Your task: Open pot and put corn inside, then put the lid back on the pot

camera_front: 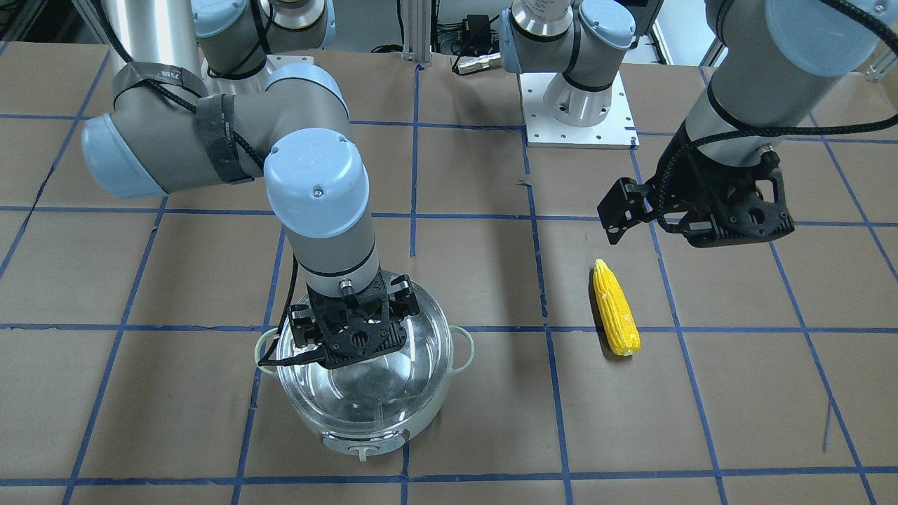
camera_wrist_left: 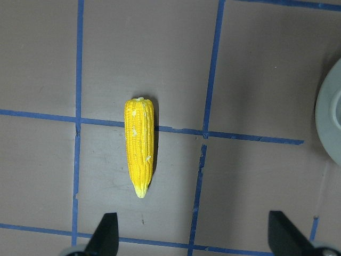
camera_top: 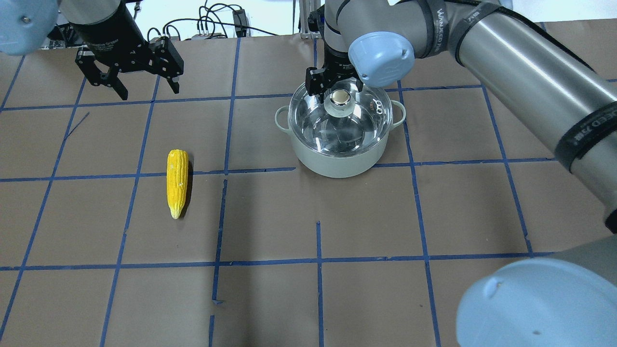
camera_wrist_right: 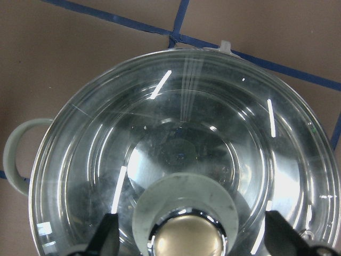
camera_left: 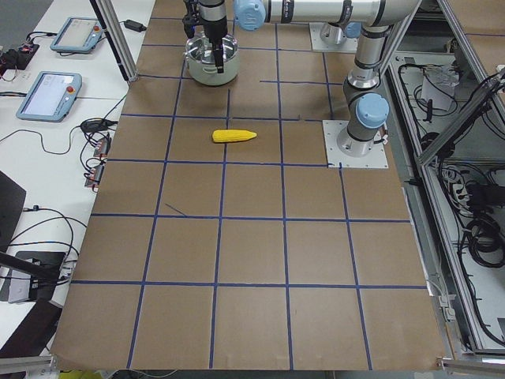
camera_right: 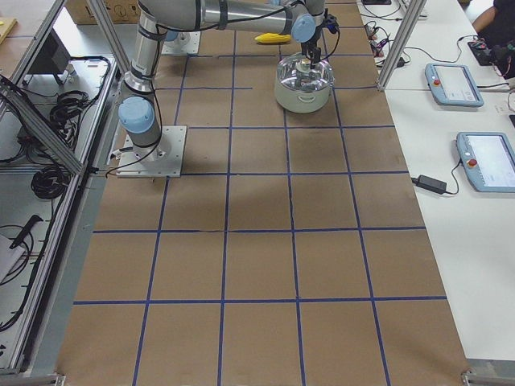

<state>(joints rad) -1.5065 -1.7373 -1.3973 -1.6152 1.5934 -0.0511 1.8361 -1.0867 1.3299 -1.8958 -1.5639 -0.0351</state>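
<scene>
The pot (camera_top: 337, 165) stands on the table with the clear glass lid (camera_top: 359, 127) on it. My right gripper (camera_top: 337, 94) is open right above the lid, its fingers on either side of the beige knob (camera_wrist_right: 186, 237) without touching it. The right wrist view shows both fingertips (camera_wrist_right: 109, 234) wide of the knob. The corn (camera_top: 177, 182) lies flat on the table, well apart from the pot; it also shows in the left wrist view (camera_wrist_left: 139, 154). My left gripper (camera_top: 147, 86) is open and empty, high above the table roughly over the corn.
The table is brown paper with a grid of blue tape. The left arm's white base plate (camera_front: 579, 126) sits at the robot's side. The pot's rim (camera_wrist_left: 327, 122) shows at the right edge of the left wrist view. Teach pendants (camera_right: 453, 84) lie on a side table.
</scene>
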